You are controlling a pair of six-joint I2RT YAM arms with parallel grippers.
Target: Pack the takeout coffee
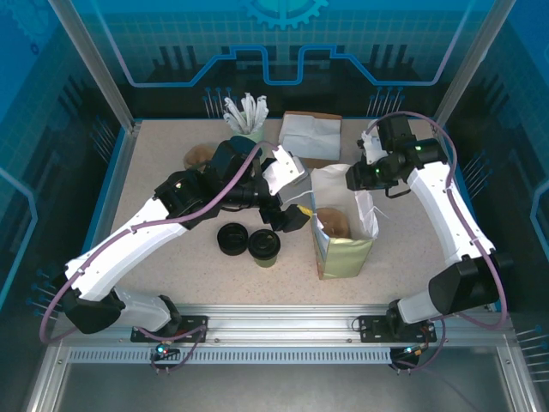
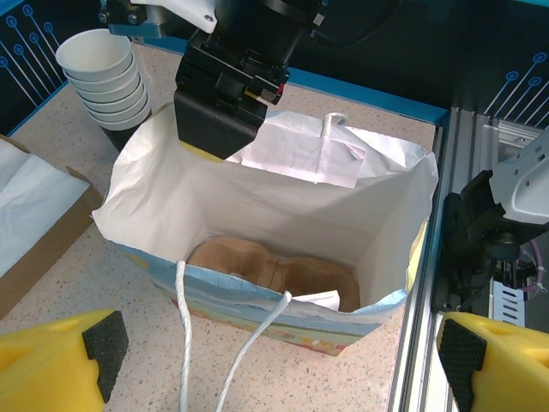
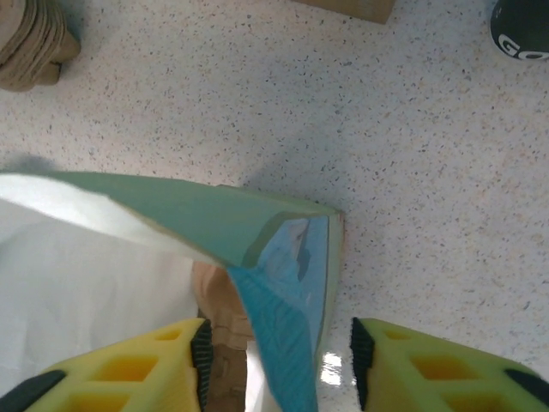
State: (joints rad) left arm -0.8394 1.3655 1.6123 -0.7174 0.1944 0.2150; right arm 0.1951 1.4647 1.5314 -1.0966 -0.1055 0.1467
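Waiting on the table [image 1: 154, 172], the takeout coffee [image 1: 264, 247] is not packed yet, so I judge nearly all of the job is left: pick it up and lower it in. It stands upright, a small cup with pale greenish sides and its black lid seated, just beside a low stack of black lids [image 1: 232, 238]. My left gripper [image 2: 279, 348] hangs between cup and paper bag [image 1: 343, 257], jaws spread wide and empty. The bag stands open with a brown carrier [image 2: 274, 266] at its bottom. My right gripper [image 3: 279, 360] straddles the bag's right-hand rim; whether it pinches the paper I cannot tell.
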